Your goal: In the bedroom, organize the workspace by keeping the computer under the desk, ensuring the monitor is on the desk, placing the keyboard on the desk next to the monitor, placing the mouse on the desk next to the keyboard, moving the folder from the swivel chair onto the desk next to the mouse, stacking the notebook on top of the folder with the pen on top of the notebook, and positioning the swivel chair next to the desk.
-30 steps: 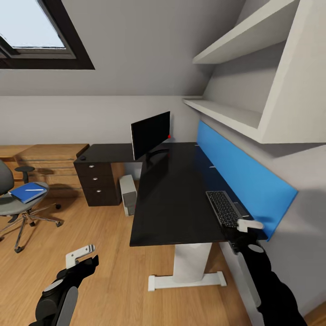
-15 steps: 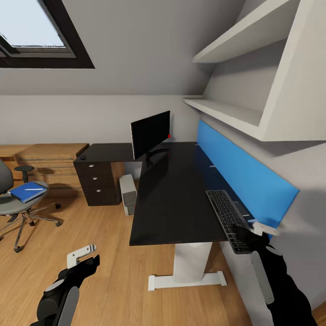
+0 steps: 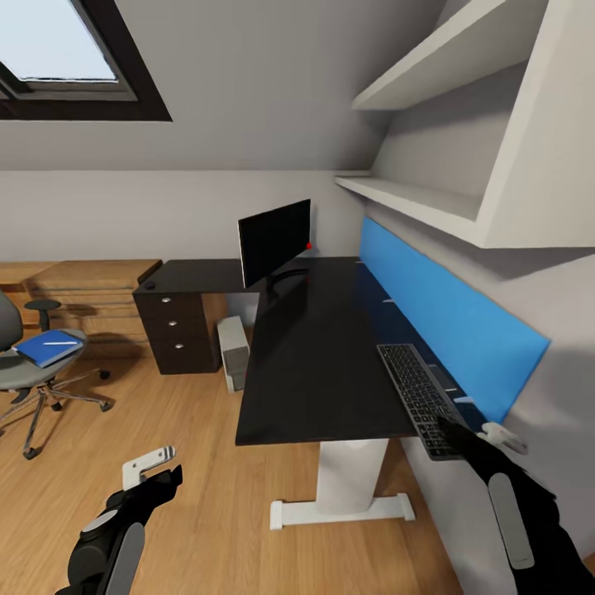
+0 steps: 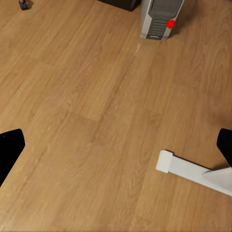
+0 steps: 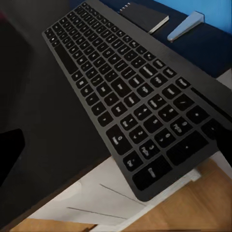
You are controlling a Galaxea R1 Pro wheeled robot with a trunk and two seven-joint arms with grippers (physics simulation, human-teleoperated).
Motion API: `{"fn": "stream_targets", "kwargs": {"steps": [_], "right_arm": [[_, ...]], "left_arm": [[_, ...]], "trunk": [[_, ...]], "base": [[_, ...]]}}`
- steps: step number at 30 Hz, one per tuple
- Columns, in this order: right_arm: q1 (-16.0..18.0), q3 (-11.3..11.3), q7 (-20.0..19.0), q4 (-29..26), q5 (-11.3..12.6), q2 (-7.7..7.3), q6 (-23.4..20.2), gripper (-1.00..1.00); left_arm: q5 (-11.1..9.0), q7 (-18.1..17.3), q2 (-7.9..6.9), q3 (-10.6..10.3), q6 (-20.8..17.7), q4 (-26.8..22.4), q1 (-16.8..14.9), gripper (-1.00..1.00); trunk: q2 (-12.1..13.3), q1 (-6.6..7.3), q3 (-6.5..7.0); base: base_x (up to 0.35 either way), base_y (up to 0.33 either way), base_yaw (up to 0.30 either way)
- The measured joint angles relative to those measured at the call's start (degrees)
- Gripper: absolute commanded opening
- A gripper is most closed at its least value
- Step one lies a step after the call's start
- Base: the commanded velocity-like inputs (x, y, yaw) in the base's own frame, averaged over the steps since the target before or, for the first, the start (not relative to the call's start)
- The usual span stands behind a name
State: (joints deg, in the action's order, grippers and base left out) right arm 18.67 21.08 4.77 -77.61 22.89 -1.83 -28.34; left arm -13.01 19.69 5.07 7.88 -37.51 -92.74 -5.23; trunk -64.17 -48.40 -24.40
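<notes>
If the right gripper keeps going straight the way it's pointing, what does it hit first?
Most likely the keyboard: the right wrist view looks straight onto its keys at the near end, which overhangs the desk edge. The right gripper sits just beside that end, though exact depth is unclear.

Your views are evenly bright, daylight from the skylight (image 3: 58,49), soft shadows under the desk (image 3: 322,347), sharp renders, wide-angle stretch at edges.

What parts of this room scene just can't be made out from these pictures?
- Right gripper, head view: its own black arm hides the jaws.
- Grey swivel chair, head view: the picture's edge cuts off its back.
- Tiny black mouse on the glossy black desk, head view: too small for detail.
</notes>
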Motion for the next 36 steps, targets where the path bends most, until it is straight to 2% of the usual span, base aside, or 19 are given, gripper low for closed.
{"fn": "stream_targets", "kwargs": {"steps": [10,16,21,27,29,30,36], "right_arm": [[-0.3,0.6,-0.4,0.2,0.8,0.14,-0.1,1.00],[-0.3,0.7,-0.6,0.9,0.9,0.17,0.3,1.00],[-0.4,0.7,-2.5,3.0,2.6,0.07,0.4,1.00],[-0.4,5.1,-6.8,6.6,6.4,-0.10,0.5,1.00],[-0.4,7.7,-9.8,8.2,7.8,-0.14,0.5,1.00],[-0.4,9.7,-12.9,9.3,8.7,-0.18,0.5,1.00],[-0.4,13.3,-18.4,11.0,9.7,-0.15,0.5,1.00]], "left_arm": [[0.0,0.0,0.00,0.0,0.0,0.0,0.0,1.00],[0.0,0.0,-0.01,0.0,0.0,0.0,0.0,1.00],[0.0,0.0,0.00,0.0,0.0,0.0,0.0,1.00],[0.0,0.0,0.04,-0.1,-0.1,0.0,0.0,1.00],[0.0,0.0,0.06,-0.1,-0.1,0.0,0.0,1.00],[0.0,0.0,0.05,-0.2,-0.1,0.0,0.0,1.00],[0.0,0.0,0.08,-0.2,-0.1,0.0,0.0,1.00]], "trunk": [[-4.0,-2.23,-1.80],[-6.4,-3.53,-2.87],[-8.4,-4.61,-3.78],[-10.8,-5.93,-4.85],[-11.6,-6.37,-5.21],[-12.0,-6.59,-5.39],[-14.4,-7.91,-6.47]], "base": [[-0.248,0.000,0.000],[-0.082,0.000,0.000],[-0.009,0.000,0.000],[-0.001,0.000,0.000],[0.000,0.000,0.000],[0.000,0.000,0.000],[0.000,0.000,0.000]]}}
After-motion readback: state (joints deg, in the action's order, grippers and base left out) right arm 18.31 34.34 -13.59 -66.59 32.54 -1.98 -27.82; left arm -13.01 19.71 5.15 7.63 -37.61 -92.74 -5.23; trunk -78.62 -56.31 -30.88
